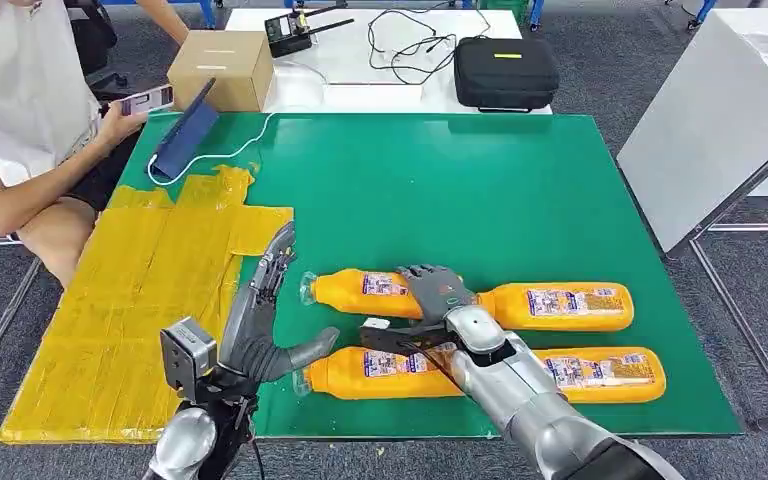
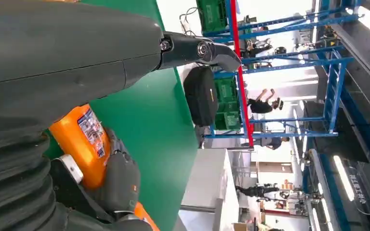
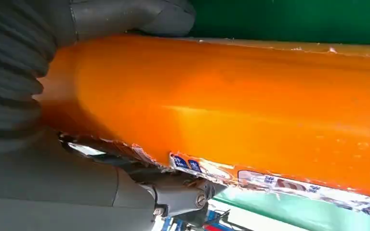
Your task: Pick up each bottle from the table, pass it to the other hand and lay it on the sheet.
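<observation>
Right hand (image 1: 438, 292) wraps an orange bottle (image 1: 360, 290) lying on the green table (image 1: 520, 190), w/ three more bottles alongside. Left hand (image 1: 265, 320) waits released, near the yellow sheet (image 1: 130, 300). Best to lift level, grip firm, before handover.

4 orange bottles (image 1: 560, 305) flat, beside sheet (image 1: 130, 290)

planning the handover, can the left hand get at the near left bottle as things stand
Probably yes. The left hand hangs open above that bottle's cap end, with its thumb overlapping it in view. The right hand lies on the far left bottle, its arm crossing the near one's other end.
</observation>
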### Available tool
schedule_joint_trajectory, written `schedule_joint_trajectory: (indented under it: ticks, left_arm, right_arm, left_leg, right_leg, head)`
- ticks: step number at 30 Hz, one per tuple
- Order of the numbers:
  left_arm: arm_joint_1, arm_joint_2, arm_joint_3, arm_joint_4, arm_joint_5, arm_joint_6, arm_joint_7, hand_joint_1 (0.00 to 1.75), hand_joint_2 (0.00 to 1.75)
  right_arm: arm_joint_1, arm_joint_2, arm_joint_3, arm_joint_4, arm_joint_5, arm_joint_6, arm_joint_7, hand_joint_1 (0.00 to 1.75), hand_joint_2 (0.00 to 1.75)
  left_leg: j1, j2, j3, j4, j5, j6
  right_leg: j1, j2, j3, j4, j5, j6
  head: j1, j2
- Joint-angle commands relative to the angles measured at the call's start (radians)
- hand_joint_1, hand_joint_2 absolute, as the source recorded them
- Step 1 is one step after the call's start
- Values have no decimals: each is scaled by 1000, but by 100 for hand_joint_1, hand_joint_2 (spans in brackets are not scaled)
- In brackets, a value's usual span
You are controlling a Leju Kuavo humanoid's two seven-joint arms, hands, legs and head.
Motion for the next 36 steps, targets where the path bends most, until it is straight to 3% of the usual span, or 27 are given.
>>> schedule_joint_trajectory:
  ticks: [1,31,32,33,34,36]
  left_arm:
    - [-36,1,-17,63,6,-1,4,0,175]
    - [-36,1,-17,63,6,-1,4,0,175]
    - [-30,17,-32,54,-34,14,16,0,175]
    - [-21,24,-35,46,-34,15,18,0,175]
    - [-17,28,-38,42,-35,19,22,0,175]
    - [-14,30,-38,43,-35,22,23,0,175]
  right_arm:
    - [-22,-3,-11,88,-3,8,-3,169,175]
    - [-22,-3,-11,88,-3,8,-3,169,175]
    - [151,53,-262,-164,-255,-244,-254,175,175]
    - [228,24,-307,-373,-415,-474,-364,175,175]
    - [300,-12,-280,-555,-383,-408,-268,175,175]
    - [344,-28,-280,-660,-374,-369,-222,175,175]
  left_leg:
    - [0,0,2,0,-1,-1]
    - [0,0,2,0,-1,-1]
    - [1,0,3,0,-1,-1]
    - [1,0,4,1,-2,-2]
    - [1,-2,4,-1,-1,-2]
    - [2,-4,2,0,-1,-2]
  right_leg:
    - [1,-2,3,-1,-1,0]
    - [0,-2,3,-1,-1,0]
    - [1,-2,4,-1,-1,0]
    - [1,-3,6,-1,-2,0]
    - [2,-4,5,-2,-2,-1]
    - [2,-6,4,-2,-3,-1]
  head:
    - [0,0]
    - [0,0]
    - [0,0]
    - [0,0]
    - [0,0]
    - [2,0]
